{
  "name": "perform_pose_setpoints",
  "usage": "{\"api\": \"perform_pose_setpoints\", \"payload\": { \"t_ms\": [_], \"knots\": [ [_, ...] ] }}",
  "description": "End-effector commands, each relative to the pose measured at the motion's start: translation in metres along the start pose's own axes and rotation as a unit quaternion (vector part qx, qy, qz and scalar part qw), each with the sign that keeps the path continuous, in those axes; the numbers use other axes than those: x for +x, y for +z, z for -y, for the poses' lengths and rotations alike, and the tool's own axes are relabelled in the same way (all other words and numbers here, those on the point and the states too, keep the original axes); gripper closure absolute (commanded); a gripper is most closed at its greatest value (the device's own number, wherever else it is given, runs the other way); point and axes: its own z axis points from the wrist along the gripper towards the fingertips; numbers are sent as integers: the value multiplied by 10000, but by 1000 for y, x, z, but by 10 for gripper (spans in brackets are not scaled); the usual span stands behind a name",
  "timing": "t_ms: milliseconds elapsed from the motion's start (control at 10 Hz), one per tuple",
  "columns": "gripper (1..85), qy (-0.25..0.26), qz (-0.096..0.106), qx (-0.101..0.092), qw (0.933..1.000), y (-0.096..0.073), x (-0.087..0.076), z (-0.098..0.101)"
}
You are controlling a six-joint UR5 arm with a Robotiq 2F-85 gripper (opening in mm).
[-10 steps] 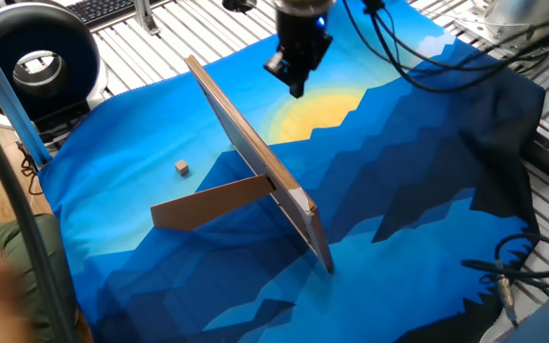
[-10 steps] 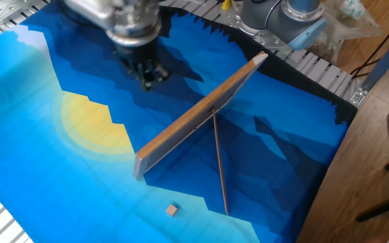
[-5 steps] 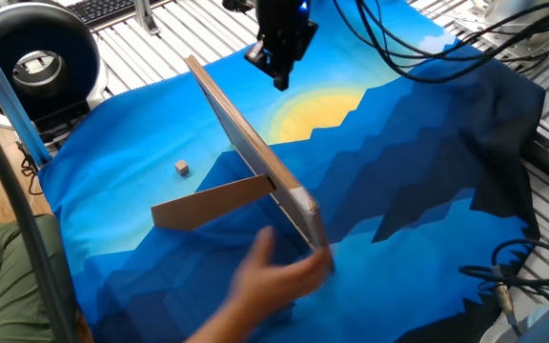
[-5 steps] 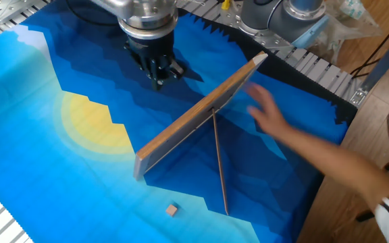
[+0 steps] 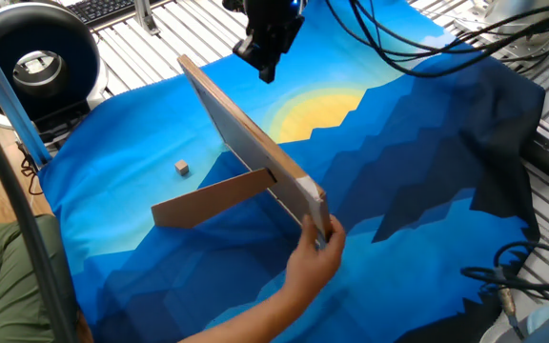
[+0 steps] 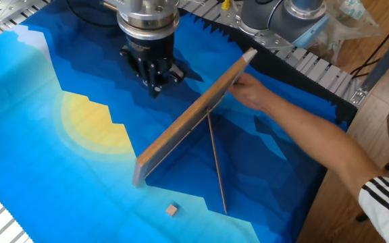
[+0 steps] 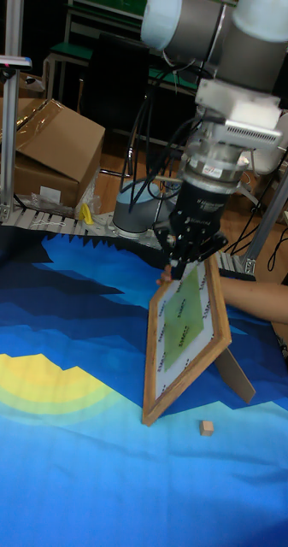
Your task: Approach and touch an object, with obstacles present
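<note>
- Fingers [image 6: 155, 86]: drawn together to a point and holding nothing, as far as both fixed views show. The gripper [image 5: 266, 69] hangs above the cloth. Over the last second it has slid off the yellow sun patch toward the far end of the board, on the side away from the cube.
- Blue printed cloth [image 5: 427, 171]: covers the table and lies as it did a second ago.
- Board [image 5: 246, 143]: a large light-wood panel on edge, leaning, which walls the gripper off from the cube. Its lean and angle have shifted slightly in the last half second, because it is now being held.
- Person's hand [image 5: 320, 250]: new to the scene, reaching in from the table's edge. It is now closed on the board's end, the one farther from the gripper. My judgement is that the obstacle is being reset mid-approach, so any path planned around it may no longer clear it.
- Prop panel [image 5: 213, 202]: brown, joined crosswise to the board and lying out on the cube's side.
- Cube [image 5: 182, 168]: tiny and light brown, alone on the cloth near the prop panel but not touching it. It has not moved and is well apart from the gripper. Touch not yet made, and the route round the far end looks the open one.
</note>
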Motion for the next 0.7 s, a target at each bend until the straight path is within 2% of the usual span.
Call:
{"api": "perform_pose_setpoints", "payload": {
  "t_ms": [0,200,300,400,600],
  "knots": [
    [847,136,-305,16,9994,-53,16,-23],
    [847,476,-501,33,9976,-82,17,-60],
    [847,590,-448,58,9972,-79,8,-81],
    [847,680,-353,53,9970,-65,-2,-97],
    [847,693,-139,66,9975,-24,-29,-113]
  ]
}}
